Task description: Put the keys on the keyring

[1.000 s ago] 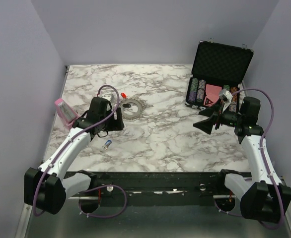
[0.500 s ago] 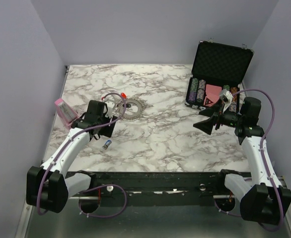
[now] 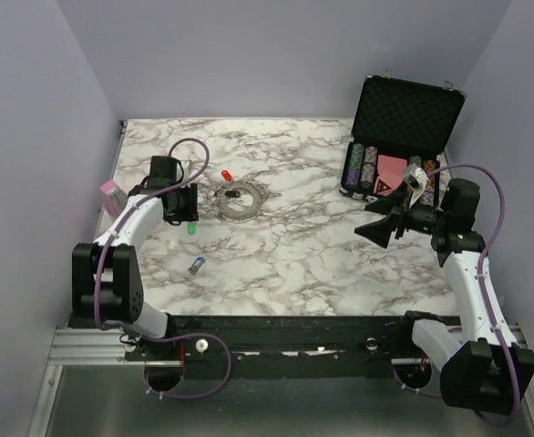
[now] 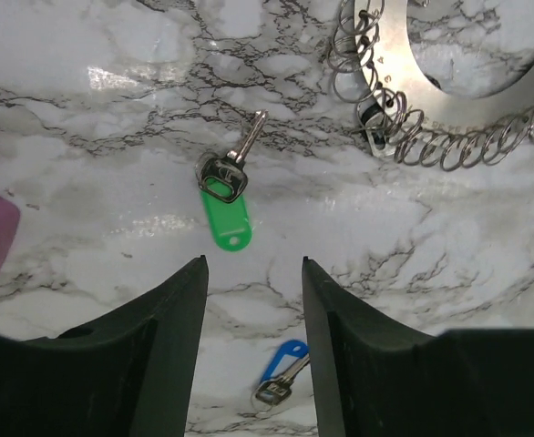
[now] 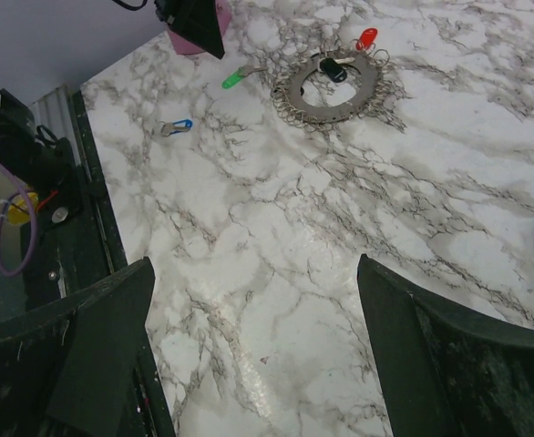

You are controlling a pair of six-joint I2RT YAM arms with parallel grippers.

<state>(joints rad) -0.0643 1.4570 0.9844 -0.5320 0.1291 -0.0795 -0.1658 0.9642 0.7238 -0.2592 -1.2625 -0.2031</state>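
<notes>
at the left edge of the marble desk (image 3: 294,259) lies a pink object (image 3: 112,194). just right of it the left fingers (image 4: 171,337) stand apart above the desk with nothing between them. in the left wrist view a green key (image 4: 225,205) lies flat on the marble just beyond their tips, its metal blade pointing toward the keyring (image 3: 238,201). a blue key (image 3: 197,266) lies on its own closer to the near edge, apart from the green one. the keyring lies flat in the left half of the desk, toward the far edge and beside the left fingers: a silvery flat band with small wire loops all round its rim. a red key (image 3: 226,175) sits at its far rim, and a black key (image 5: 331,68) rests on the band; whether either is threaded on a loop cannot be told. in the far right corner an open black case (image 3: 404,114) holds rows of poker chips (image 3: 365,167). near the right edge, on the near side of the case, the right fingers (image 5: 94,337) hang spread wide above bare marble, holding nothing, well apart from the keys and the keyring.
</notes>
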